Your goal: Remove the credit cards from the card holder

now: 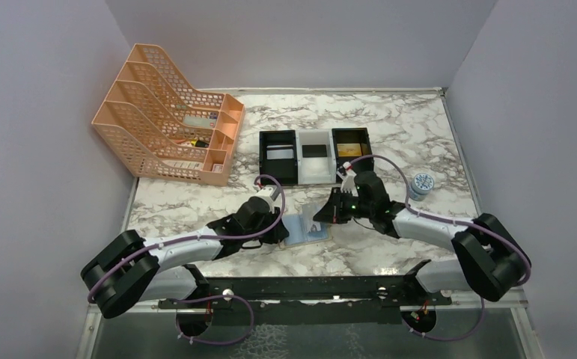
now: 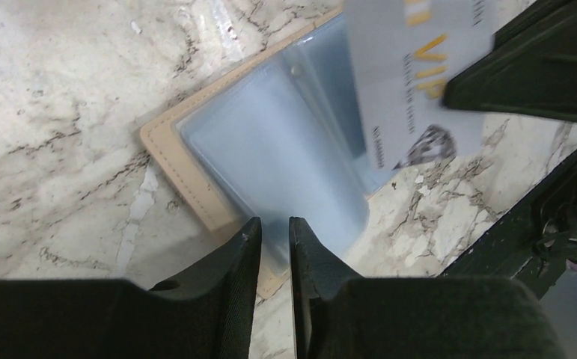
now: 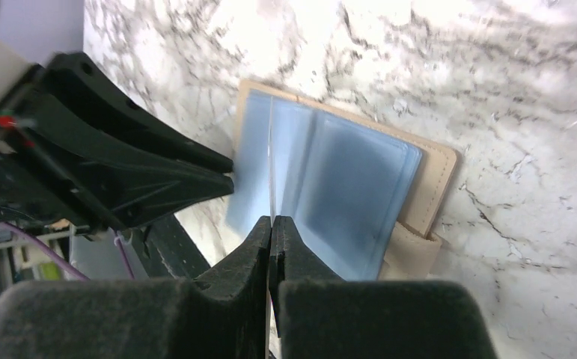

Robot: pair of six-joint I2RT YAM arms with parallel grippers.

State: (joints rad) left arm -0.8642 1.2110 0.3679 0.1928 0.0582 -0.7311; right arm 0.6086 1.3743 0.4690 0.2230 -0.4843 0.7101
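The card holder (image 1: 305,229) lies open on the marble table between my two arms, a tan cover with grey-blue plastic sleeves (image 2: 270,142) (image 3: 360,179). My left gripper (image 1: 285,232) (image 2: 275,228) has its fingers drawn to a narrow gap on the holder's near edge, with a sleeve between the tips. My right gripper (image 1: 328,215) (image 3: 272,223) is shut on a credit card. It is a pale card with gold VIP lettering (image 2: 412,82), held above the holder's other half. That card shows edge-on (image 3: 271,149) in the right wrist view.
Behind the holder stand a black tray (image 1: 278,157), a white tray (image 1: 315,158) and a second black tray (image 1: 351,146), each with a card in it. A peach mesh file organizer (image 1: 169,116) fills the back left. A small round tin (image 1: 422,183) sits at right.
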